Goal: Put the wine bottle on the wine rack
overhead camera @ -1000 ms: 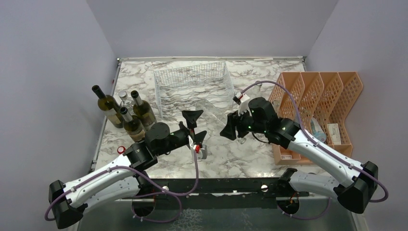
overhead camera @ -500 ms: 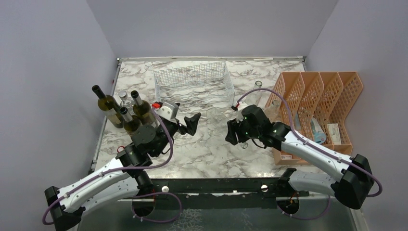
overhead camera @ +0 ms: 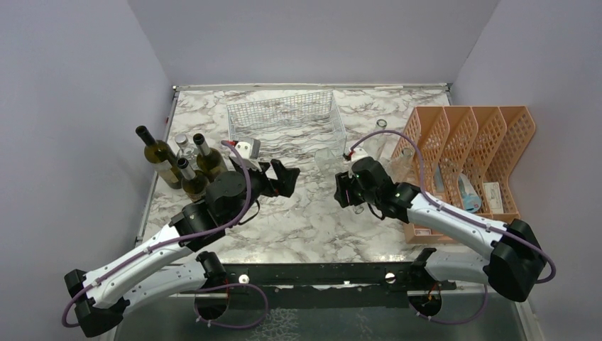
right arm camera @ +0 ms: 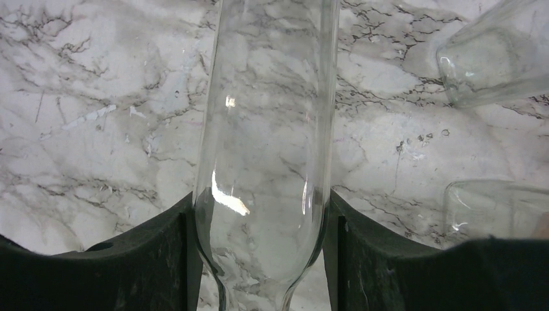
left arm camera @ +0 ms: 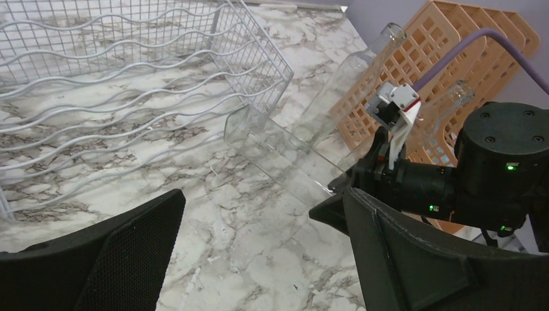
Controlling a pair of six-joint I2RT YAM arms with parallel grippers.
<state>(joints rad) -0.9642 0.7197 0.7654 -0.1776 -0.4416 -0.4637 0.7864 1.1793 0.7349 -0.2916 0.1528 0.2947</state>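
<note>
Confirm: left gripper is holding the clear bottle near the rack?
No. The right gripper holds the clear bottle near the rack; the right wrist view shows it clamped between the fingers. The left gripper is open, holding nothing.

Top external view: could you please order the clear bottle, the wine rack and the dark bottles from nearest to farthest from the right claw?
1. Clear bottle, held in the right claw.
2. Wine rack, farther back, centre.
3. Dark bottles, far left.
</note>
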